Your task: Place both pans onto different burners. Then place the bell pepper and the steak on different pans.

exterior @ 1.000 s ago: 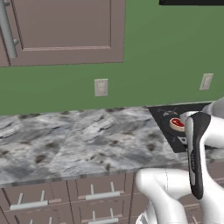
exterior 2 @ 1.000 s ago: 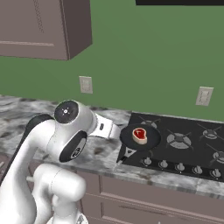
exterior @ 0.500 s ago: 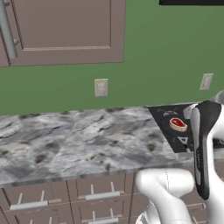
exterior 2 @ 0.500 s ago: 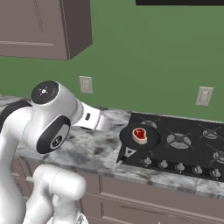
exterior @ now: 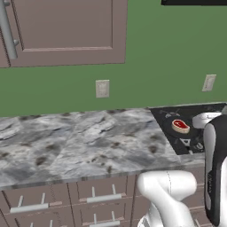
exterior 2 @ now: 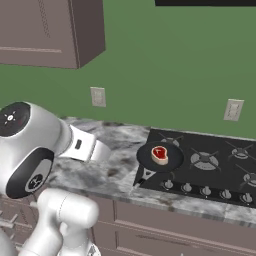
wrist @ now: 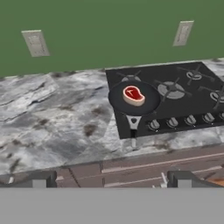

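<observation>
At the near edge of the hand view, the gripper [wrist: 112,180] shows as two small dark fingertips [wrist: 39,179] standing far apart, open and holding nothing. Just beyond them runs a row of brown drawer fronts [wrist: 131,168] with pale handles, and above those the front lip of the grey marbled worktop [wrist: 57,127].

Farther on, a black glass cooktop [wrist: 183,105] sits set into the worktop, with a row of silver knobs [wrist: 179,121] along its front edge and dark spoked burners [wrist: 171,89] across its surface. On the front-left burner rests a round, shallow black pan [wrist: 134,98], clearly wider than the burner. Its short handle [wrist: 133,127] points toward the camera, out over the front edge of the cooktop, and ends in a pale tip.

Inside the pan, near its middle, lies the steak [wrist: 133,94]: a small slab of raw red meat with a pale tan rim of fat, much smaller than the pan. In the right base view the same steak [exterior 2: 159,154] sits in the pan [exterior 2: 150,160] at the left end of the cooktop [exterior 2: 225,172].

The pan and steak lie well ahead of the gripper and slightly to the right of its centre line, with clear space between them; nothing touches the fingertips.

Behind everything stands a green wall [wrist: 109,26] with two pale outlet plates [wrist: 36,43].
</observation>
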